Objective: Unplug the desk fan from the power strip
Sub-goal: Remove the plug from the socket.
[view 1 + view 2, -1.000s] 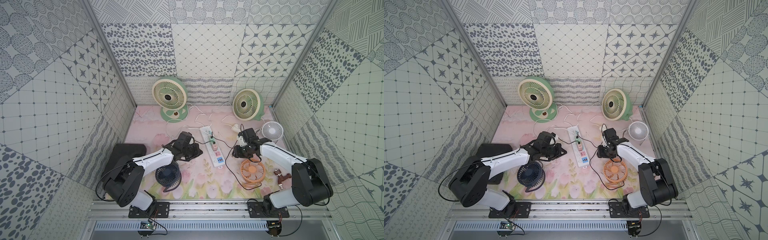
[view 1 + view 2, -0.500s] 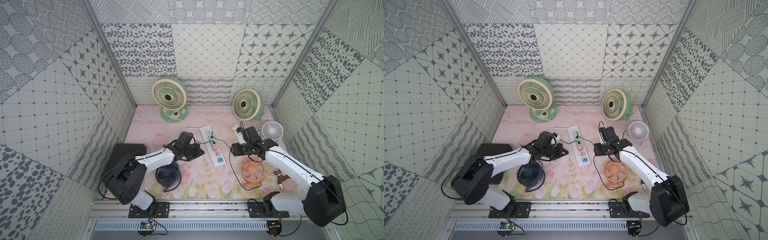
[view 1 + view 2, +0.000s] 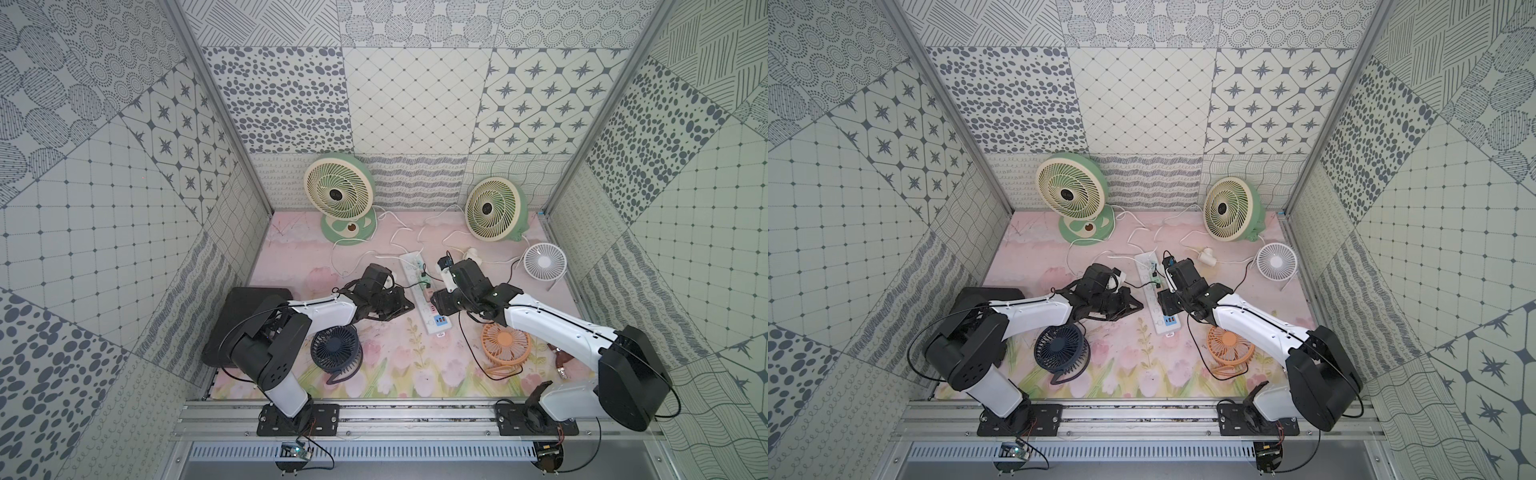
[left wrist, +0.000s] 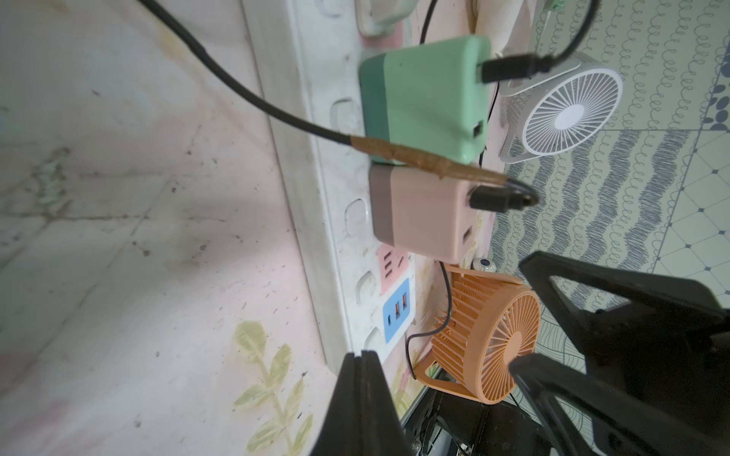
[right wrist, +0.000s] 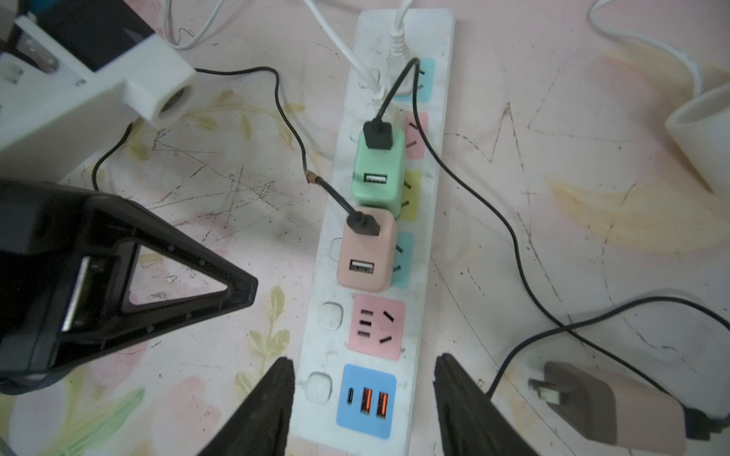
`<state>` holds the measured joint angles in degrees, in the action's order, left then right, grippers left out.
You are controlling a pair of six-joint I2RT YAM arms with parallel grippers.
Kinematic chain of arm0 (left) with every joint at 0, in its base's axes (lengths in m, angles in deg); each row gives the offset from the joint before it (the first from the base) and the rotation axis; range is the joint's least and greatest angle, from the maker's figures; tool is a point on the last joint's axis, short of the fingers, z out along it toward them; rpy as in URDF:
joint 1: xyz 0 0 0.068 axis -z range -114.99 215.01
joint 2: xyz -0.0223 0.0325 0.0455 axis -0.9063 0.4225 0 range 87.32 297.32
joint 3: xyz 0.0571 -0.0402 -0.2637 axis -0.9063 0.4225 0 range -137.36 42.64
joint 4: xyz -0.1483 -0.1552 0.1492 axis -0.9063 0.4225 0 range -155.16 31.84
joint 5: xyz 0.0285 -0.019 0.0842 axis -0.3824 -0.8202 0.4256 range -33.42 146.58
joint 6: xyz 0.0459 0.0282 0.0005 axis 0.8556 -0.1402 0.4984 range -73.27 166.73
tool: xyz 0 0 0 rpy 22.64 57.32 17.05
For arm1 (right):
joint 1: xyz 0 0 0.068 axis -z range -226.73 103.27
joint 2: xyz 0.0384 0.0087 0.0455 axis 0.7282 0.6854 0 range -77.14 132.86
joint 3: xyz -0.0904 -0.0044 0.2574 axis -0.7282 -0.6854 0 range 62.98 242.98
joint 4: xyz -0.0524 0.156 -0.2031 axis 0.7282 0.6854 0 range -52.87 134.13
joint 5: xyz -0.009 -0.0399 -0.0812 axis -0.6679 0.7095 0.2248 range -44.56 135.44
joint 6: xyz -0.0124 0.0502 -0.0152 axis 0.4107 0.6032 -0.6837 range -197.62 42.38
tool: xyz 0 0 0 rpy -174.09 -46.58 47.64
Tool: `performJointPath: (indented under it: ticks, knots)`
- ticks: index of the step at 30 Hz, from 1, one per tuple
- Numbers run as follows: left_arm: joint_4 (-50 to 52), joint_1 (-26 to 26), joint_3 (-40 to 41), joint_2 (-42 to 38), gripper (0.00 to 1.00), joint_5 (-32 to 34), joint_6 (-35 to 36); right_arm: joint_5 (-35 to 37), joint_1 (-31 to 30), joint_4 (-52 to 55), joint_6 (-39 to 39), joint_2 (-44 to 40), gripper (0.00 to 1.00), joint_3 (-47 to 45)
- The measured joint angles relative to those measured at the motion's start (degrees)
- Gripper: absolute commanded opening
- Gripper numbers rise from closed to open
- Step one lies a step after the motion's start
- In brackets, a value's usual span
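The power strip [image 5: 434, 39] lies flat near the middle of the desk [image 3: 291, 249], between the 2 arms, with its blue USB panel toward the robot. A green adapter [image 5: 379, 173] and a pink adapter [image 5: 367, 256] stand plugged in side by side, each with a black cable in its top. White plugs sit at the far end. A 3rd adapter [image 5: 592, 402] lies loose beside the strip, prongs bare.

The right claw [image 5: 365, 406] hangs over the USB end, part-open and empty, a jaw on each side of the strip. It is probably lining up to pin the bar or to travel up to an adapter. The left claw [image 4: 361, 357] is closed on nothing, its tip just beside the strip's long edge, likely placed to brace it against a pull.

The cables cross and run under the arms, so I cannot tell which one feeds the orange fan [image 4: 490, 339] or the white fan [image 4: 569, 114]. Whether the left tip actually touches the strip is unclear. The sockets under both adapters are hidden, and in both top views the adapters are too small to make out.
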<state>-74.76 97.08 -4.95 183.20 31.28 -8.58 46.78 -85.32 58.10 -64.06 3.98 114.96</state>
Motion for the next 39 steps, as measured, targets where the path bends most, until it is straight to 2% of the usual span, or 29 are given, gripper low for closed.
performJointPath:
  ticks: [7,17,27,34,39]
  knots:
    - [-1.6,0.0,-0.7,2.0,0.00,-0.5,-0.6,1.4,-0.6,-5.0,1.6,6.9,0.57,1.2]
    - [-3.0,0.0,-1.3,3.8,0.00,-0.5,-1.3,2.2,-0.6,-9.6,3.8,12.4,0.43,3.8]
    - [-3.1,0.0,-1.9,5.2,0.00,-0.5,-1.9,4.1,-1.2,-10.2,4.5,13.4,0.26,3.8]
    - [-3.4,0.0,-2.8,5.9,0.00,-0.6,-2.0,5.8,-1.9,-10.2,4.5,13.4,0.10,3.8]
    - [-3.7,0.0,-4.4,6.8,0.00,-0.6,-2.0,6.5,-2.2,-10.2,4.5,13.4,0.06,3.8]
